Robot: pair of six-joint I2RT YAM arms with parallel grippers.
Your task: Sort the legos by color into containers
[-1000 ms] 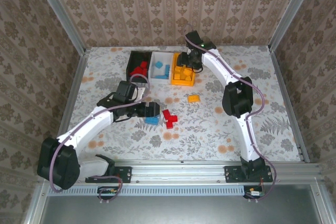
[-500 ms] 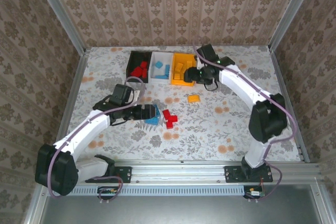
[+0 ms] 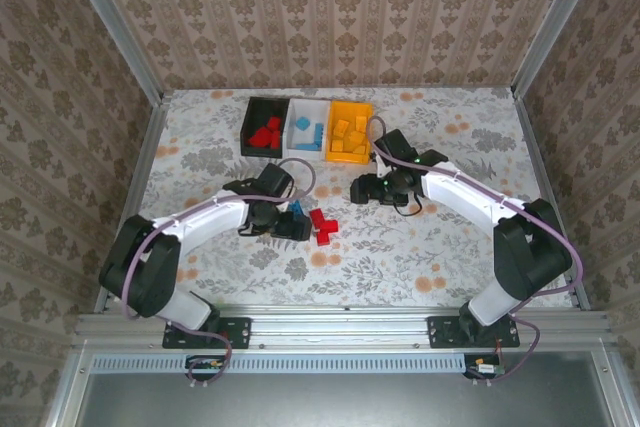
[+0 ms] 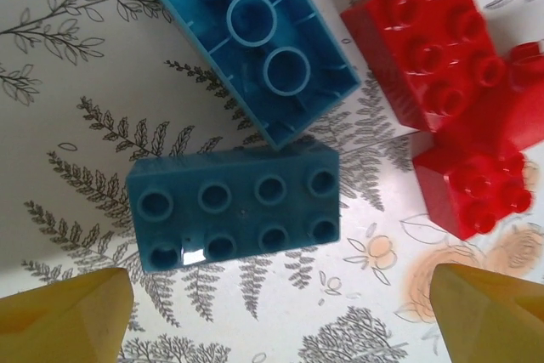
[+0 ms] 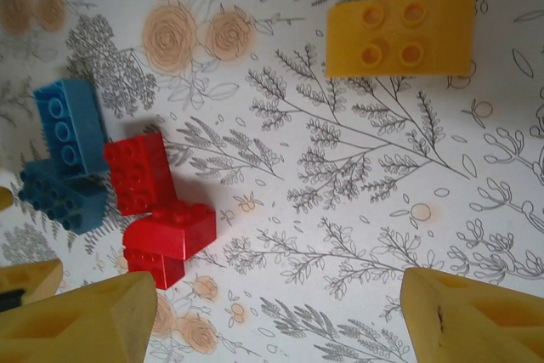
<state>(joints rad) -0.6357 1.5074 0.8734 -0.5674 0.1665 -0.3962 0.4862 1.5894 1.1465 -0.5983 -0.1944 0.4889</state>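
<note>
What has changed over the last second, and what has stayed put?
The right pincer left the orange bin and swung back toward the near edge, now open by the loose yellow brick. The left pincer, open, shifted slightly nearer over the blue bricks. The blue bricks and red bricks stayed put.

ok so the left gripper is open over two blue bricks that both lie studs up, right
Not both. The left gripper is open over two blue bricks, but only one blue brick lies studs up; the other blue brick lies upside down, hollow underside up. The left wrist view shows it.
</note>
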